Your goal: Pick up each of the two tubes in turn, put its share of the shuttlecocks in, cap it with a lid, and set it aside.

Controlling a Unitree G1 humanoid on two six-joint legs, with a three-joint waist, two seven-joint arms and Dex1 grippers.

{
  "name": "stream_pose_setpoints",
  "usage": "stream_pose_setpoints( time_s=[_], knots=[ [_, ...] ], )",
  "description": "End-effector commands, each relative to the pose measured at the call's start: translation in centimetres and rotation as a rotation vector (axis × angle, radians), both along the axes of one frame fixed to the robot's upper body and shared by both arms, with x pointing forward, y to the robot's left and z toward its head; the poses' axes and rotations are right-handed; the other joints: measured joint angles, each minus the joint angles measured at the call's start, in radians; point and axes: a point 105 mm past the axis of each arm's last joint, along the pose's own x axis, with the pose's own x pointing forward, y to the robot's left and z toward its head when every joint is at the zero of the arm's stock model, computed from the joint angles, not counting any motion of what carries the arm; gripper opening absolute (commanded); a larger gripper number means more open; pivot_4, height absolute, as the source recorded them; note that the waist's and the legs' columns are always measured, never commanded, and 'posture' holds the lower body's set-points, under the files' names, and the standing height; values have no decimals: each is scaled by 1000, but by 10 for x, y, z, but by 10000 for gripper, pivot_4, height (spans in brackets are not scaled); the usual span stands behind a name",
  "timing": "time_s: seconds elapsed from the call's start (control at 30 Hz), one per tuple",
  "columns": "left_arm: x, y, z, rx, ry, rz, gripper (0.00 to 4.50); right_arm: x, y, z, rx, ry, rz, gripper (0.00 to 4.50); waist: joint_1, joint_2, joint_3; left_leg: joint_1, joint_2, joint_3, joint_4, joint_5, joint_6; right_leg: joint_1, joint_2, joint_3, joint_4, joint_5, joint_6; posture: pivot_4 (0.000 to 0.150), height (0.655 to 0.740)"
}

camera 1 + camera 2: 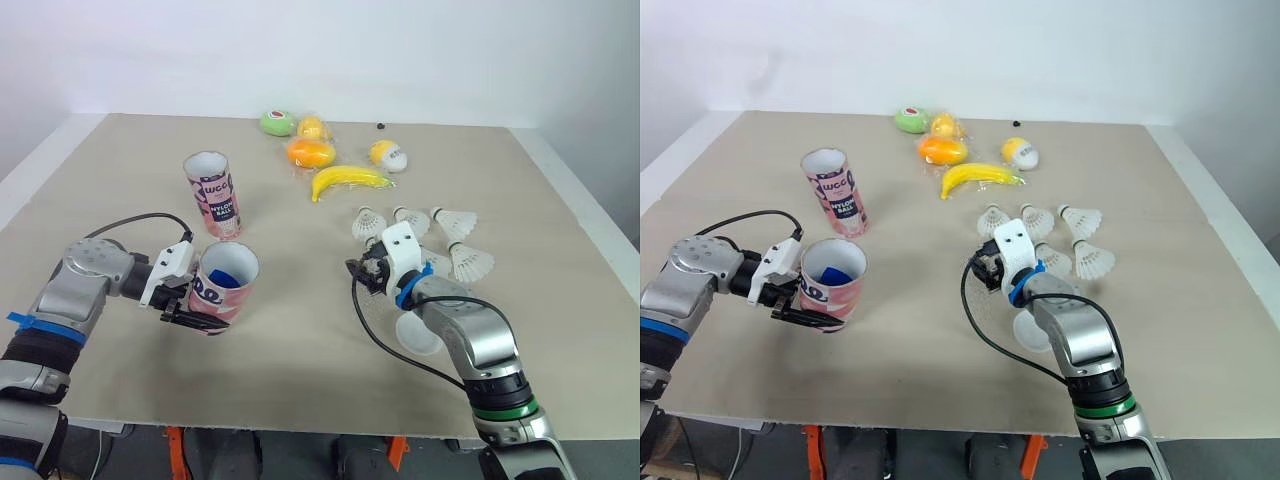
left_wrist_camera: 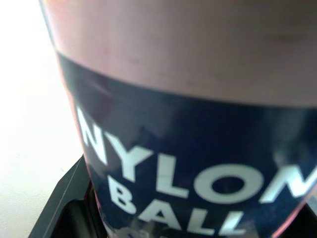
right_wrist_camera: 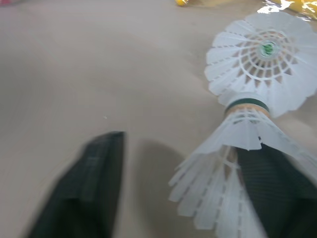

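Left gripper (image 1: 188,305) clamped on a tilted tube (image 1: 225,285); right gripper (image 1: 362,272) spread apart.
On the tan table (image 1: 300,370), the second tube (image 1: 212,195) stands upright just behind the held one. A banana (image 1: 348,179) lies farther back. White shuttlecocks (image 1: 470,263) cluster beside the right gripper, one resting against a finger (image 3: 277,198). A pale lid (image 1: 415,335) sits under that arm.
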Motion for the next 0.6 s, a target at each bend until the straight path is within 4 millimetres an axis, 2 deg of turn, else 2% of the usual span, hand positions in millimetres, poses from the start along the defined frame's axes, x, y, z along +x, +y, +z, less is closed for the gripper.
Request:
stream_pose_setpoints(
  time_s=[0.03,0.13,0.43,0.6],
  knots=[
    [-12,-5,-24,39,97,-39,30790,1,6,20,-5,-75,18,13218,0,0,0,0,0,0,0,0,0,0,0,0,0,0,0,1500,7179],
    [-12,-5,-23,37,97,-40,30790,-1,8,24,-13,-90,33,469,0,0,0,0,0,0,0,0,0,0,0,0,0,0,0,1500,7179],
    [-11,-5,-23,39,96,-41,30790,-14,20,40,-16,-130,142,469,0,0,0,0,0,0,0,0,0,0,0,0,0,0,0,1500,7179],
    [-11,-6,-22,37,98,-42,30790,-32,35,55,39,-144,324,469,0,0,0,0,0,0,0,0,0,0,0,0,0,0,0,1500,7179]
  ],
)
